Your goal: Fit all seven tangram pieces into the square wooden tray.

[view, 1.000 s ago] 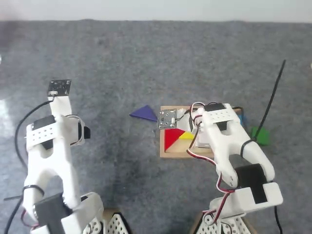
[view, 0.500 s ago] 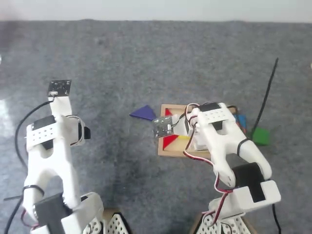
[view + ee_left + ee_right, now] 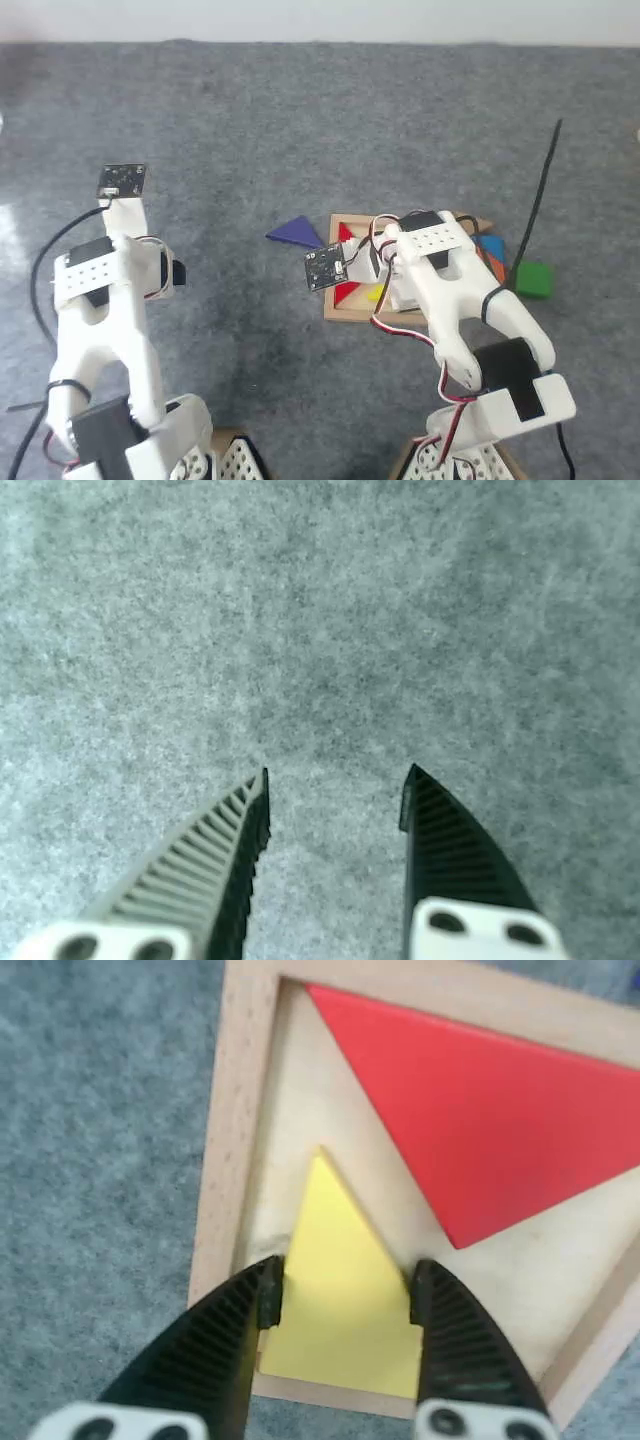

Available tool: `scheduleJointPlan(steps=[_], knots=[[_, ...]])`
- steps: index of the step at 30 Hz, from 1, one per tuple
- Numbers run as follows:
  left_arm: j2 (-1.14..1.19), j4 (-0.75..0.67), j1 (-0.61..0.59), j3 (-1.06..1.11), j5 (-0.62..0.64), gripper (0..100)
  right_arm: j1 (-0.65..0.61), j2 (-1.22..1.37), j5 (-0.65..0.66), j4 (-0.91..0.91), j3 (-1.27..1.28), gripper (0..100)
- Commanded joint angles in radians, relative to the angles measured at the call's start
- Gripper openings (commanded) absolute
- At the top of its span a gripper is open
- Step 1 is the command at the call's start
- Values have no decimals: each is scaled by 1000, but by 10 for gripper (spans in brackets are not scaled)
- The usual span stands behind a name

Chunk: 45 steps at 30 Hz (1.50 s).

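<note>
Tangram job barely begun: right pincer [image 3: 342,1275] grips yellow triangle [image 3: 340,1300] inside tray [image 3: 225,1140], beside red triangle [image 3: 470,1110]. Purple triangle [image 3: 295,232], blue piece [image 3: 492,243], orange piece [image 3: 497,266] and green piece [image 3: 533,278] wait outside tray on bench [image 3: 300,600]. Left pincer [image 3: 335,780] hangs open, well apart from tray.

The square wooden tray [image 3: 334,306] holds a large red triangle [image 3: 480,1120] and a smaller yellow triangle [image 3: 340,1300] lying flat by its rim, a purple triangle [image 3: 296,233] lies just outside one corner, and a blue piece [image 3: 490,243], an orange piece [image 3: 497,266] and a green square [image 3: 533,279] lie past the opposite side.
</note>
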Motion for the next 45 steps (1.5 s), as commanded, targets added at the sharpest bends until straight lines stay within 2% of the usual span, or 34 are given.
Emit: scheduleJointPlan(steps=[1,12,19,21,24,25,27,33,45], knots=[[-48,-6,5,-4,9,211,2,19,11,15,-3,131],[-48,-6,5,-4,9,211,45,21,8,15,31,136],[-48,-6,5,-4,9,211,50,21,6,16,41,275],[-48,-6,5,-4,9,211,50,21,0,13,41,223],[-48,-6,5,-4,9,211,47,21,-69,-22,40,34],[-48,-6,5,-4,9,211,48,19,-92,-45,40,1],[-48,-6,5,-4,9,211,61,13,-130,-65,38,29],[-48,-6,5,-4,9,211,114,-21,-242,-73,-18,9],[-48,-6,3,-4,9,211,219,-249,-255,-36,-23,9]])
